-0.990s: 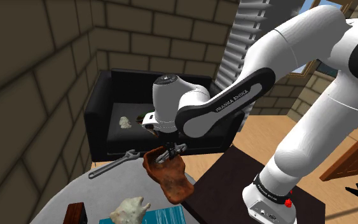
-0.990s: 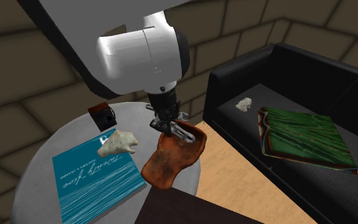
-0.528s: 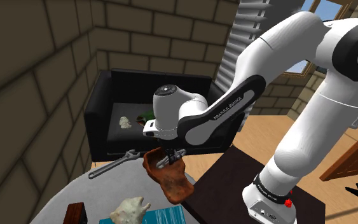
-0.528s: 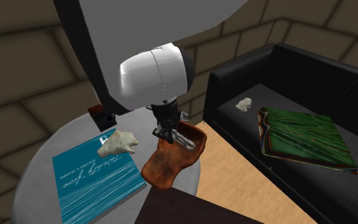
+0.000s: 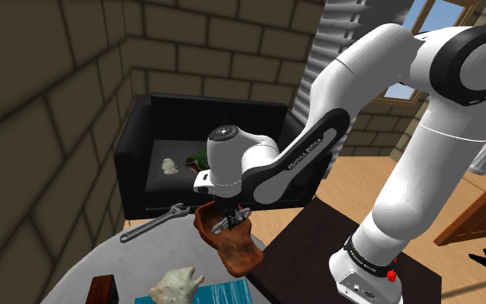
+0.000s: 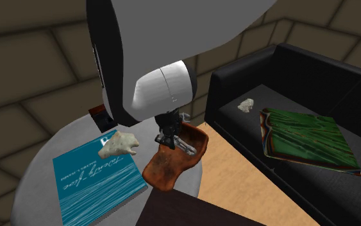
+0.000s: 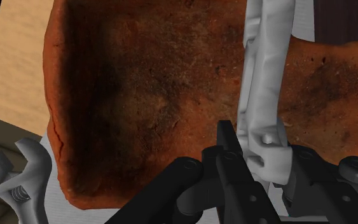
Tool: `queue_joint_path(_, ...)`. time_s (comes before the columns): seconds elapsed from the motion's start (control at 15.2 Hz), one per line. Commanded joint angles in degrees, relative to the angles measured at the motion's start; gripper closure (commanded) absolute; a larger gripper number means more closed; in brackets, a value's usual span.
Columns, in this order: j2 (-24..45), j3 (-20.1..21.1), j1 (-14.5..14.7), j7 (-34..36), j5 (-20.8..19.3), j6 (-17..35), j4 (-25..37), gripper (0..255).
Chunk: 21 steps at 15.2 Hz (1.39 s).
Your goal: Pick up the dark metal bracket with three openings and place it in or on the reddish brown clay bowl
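Note:
My gripper [image 7: 261,154] is shut on one end of a pale grey metal bracket [image 7: 264,76], which reaches out from the fingers over the inside of the reddish brown clay bowl [image 7: 152,83]. In the shoulder view the gripper [image 5: 230,217] hangs low over the far end of the long bowl [image 5: 235,249], bracket [image 5: 235,224] clasped. From the second exterior view the bracket [image 6: 184,146] slants down from the gripper [image 6: 167,137] into the bowl [image 6: 169,164]. Whether the bracket touches the bowl I cannot tell.
On the round grey table [image 5: 103,259] lie an adjustable wrench [image 5: 154,224], a teal book [image 6: 95,180], a white crumpled lump [image 6: 118,142] and a small dark box [image 6: 103,116]. A black sofa [image 6: 288,77] behind holds a green slab [image 6: 307,138] and a white lump [image 6: 245,105].
The gripper has sunk lower toward the bowl, still clasping the bracket. The arm's upper links have swung along with it. Nothing on the table has shifted.

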Motion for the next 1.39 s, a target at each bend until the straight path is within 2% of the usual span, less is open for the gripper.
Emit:
queue_joint_path(0.0, 0.1, 0.0, 0.0, 0.1, -0.1, 0.0, 0.0, 255)
queue_joint_path(0.13, 0.1, 0.0, 0.0, 0.1, -0.1, 0.0, 0.0, 255)
queue_joint_path(0.2, 0.1, 0.0, 0.0, 0.1, -0.1, 0.0, 0.0, 0)
queue_joint_path(0.53, 0.1, 0.0, 0.0, 0.1, -0.1, 0.0, 0.0, 0)
queue_joint_path(0.79, -6.9, 1.8, -0.4, -5.6, 7.9, -7.0, 2.5, 0)
queue_joint_path(1.32, -6.9, 1.7, -0.3, -5.6, 7.9, -7.0, 2.5, 0)
